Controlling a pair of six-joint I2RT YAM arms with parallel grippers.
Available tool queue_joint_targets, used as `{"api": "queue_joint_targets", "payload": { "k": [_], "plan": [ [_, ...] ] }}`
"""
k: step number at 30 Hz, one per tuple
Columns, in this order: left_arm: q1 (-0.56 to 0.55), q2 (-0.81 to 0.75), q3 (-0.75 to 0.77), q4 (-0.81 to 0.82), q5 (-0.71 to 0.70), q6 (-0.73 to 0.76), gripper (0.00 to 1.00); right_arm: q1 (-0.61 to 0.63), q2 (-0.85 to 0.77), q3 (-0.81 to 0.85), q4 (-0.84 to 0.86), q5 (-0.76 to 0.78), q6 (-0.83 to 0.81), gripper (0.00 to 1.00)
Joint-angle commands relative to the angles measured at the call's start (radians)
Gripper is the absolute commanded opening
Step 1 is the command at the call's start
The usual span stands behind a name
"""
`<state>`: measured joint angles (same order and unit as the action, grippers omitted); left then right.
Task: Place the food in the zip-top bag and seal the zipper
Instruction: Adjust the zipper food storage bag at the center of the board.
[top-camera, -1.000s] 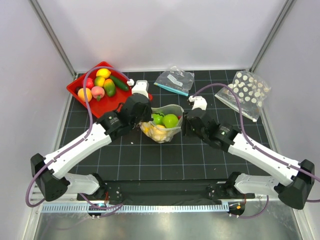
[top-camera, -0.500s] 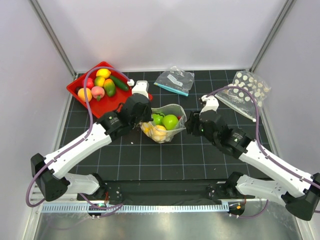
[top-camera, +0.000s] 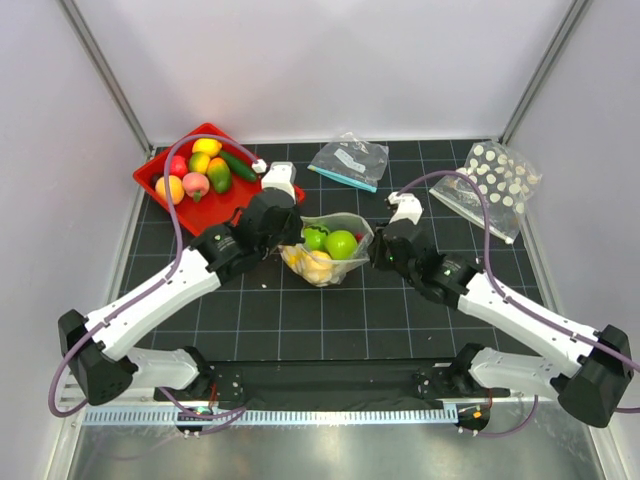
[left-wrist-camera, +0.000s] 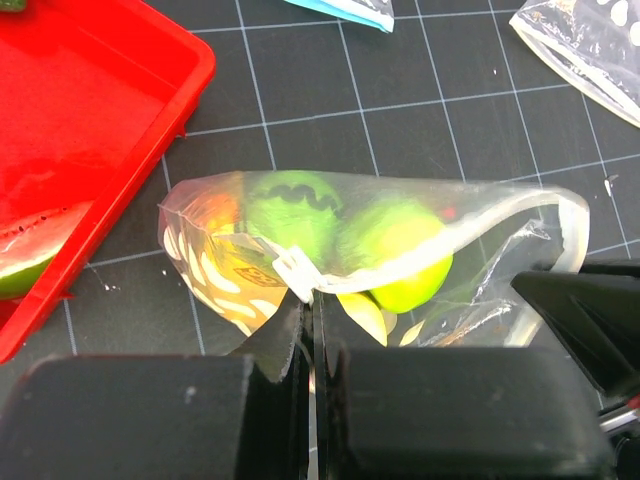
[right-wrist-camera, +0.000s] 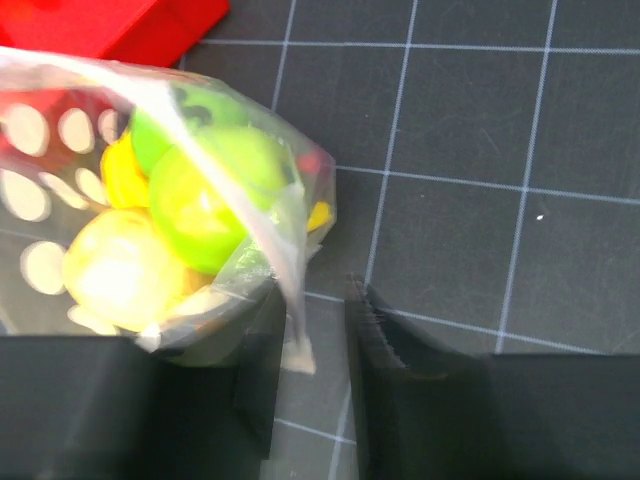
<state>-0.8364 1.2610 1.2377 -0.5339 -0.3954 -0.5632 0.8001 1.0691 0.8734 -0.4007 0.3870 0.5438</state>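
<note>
Food (top-camera: 341, 243) fills the zip-top bag (top-camera: 325, 252), centred on the surface (top-camera: 400, 305). Only the left wrist view shows the left hand (left-wrist-camera: 310, 318) pinched shut on the bag's rim. The right wrist view shows the right hand (right-wrist-camera: 312, 315) parted around the bag's right corner.

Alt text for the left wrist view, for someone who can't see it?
The left gripper is shut on the near rim of the dotted zip-top bag, which holds green and yellow toy food. A red tray sits upper left.

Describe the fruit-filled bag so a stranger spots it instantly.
On the black gridded mat, just right of the red plastic tray, sits a clear white-dotted plastic bag. Unlike the flat dotted bag at back right and the teal-strip bag behind, it bulges with green and yellow toy fruit.
</note>
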Motion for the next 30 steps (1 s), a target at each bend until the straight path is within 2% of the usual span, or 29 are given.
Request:
{"api": "queue_joint_targets", "payload": {
  "k": [1, 4, 6, 10, 15, 20, 25, 30],
  "plan": [
    [0.005, -0.038, 0.002, 0.035, -0.003, 0.022, 0.0, -0.007, 0.012, 0.007, 0.068, -0.011, 0.001, 0.21],
    [0.005, -0.04, 0.0, 0.034, -0.008, 0.025, 0.0, -0.007, 0.014, 0.064, -0.036, -0.004, -0.015, 0.01],
    [0.005, -0.035, -0.001, 0.029, -0.008, 0.026, 0.0, -0.007, 0.006, 0.156, -0.212, 0.026, -0.021, 0.01],
    [0.003, -0.015, -0.018, 0.041, 0.019, 0.01, 0.0, -0.002, -0.092, 0.255, -0.415, 0.033, -0.028, 0.01],
    [0.003, 0.026, -0.056, 0.112, 0.118, -0.029, 0.0, -0.001, -0.213, 0.299, -0.518, -0.063, -0.034, 0.01],
    [0.014, -0.011, -0.017, 0.097, 0.009, 0.012, 0.0, 0.001, -0.118, 0.282, -0.582, -0.145, -0.096, 0.01],
    [0.02, 0.017, 0.042, 0.071, 0.02, 0.042, 0.0, 0.069, -0.006, 0.289, -0.613, -0.125, -0.102, 0.01],
    [0.019, 0.051, 0.014, 0.104, 0.0, 0.043, 0.0, 0.111, -0.08, 0.317, -0.65, -0.115, -0.076, 0.01]
  ]
}}
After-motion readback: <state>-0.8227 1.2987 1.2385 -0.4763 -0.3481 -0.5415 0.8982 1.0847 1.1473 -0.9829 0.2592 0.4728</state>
